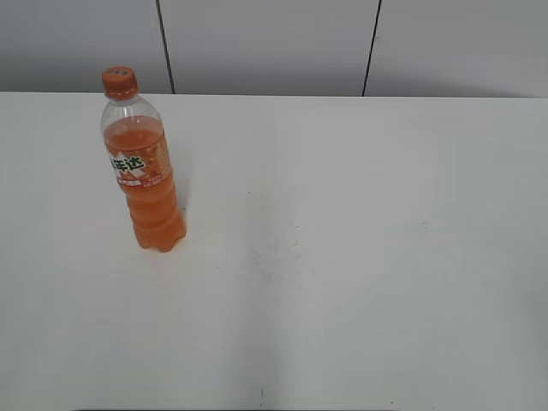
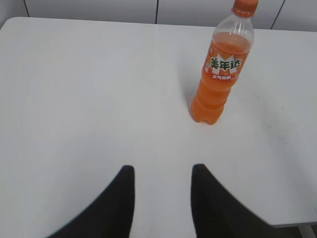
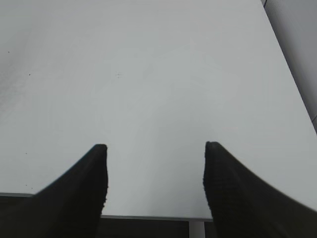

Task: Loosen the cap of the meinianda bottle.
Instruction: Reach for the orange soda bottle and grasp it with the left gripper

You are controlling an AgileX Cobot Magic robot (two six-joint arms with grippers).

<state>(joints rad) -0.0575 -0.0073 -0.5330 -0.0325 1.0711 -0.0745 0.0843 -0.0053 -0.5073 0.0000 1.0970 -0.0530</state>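
Orange drink fills the bottle [image 1: 141, 171] to roughly its shoulder; it stands upright on the white table [image 1: 360, 223], at about ten o'clock from the table's centre in the exterior view, with nothing touching it. The cap [image 1: 120, 82] sits square on the neck and looks fully seated, so the loosening is judged not yet begun. In the left wrist view the same bottle [image 2: 221, 69] stands at about one o'clock from the left gripper [image 2: 163, 198], well apart from it, label facing the camera and cap [image 2: 245, 7] cut by the top edge. That gripper is spread apart with bare table between its dark fingers [image 2: 119, 203], holding nothing. The right gripper [image 3: 156, 183] is likewise spread wide and empty, over the near edge of the table, with no bottle in its view. Neither arm shows in the exterior view, which suggests both are drawn back at the near side. In my judgement one gripper must steady the ribbed body while the other grips the cap; the bottle's upright stance leaves the cap open to approach from above.
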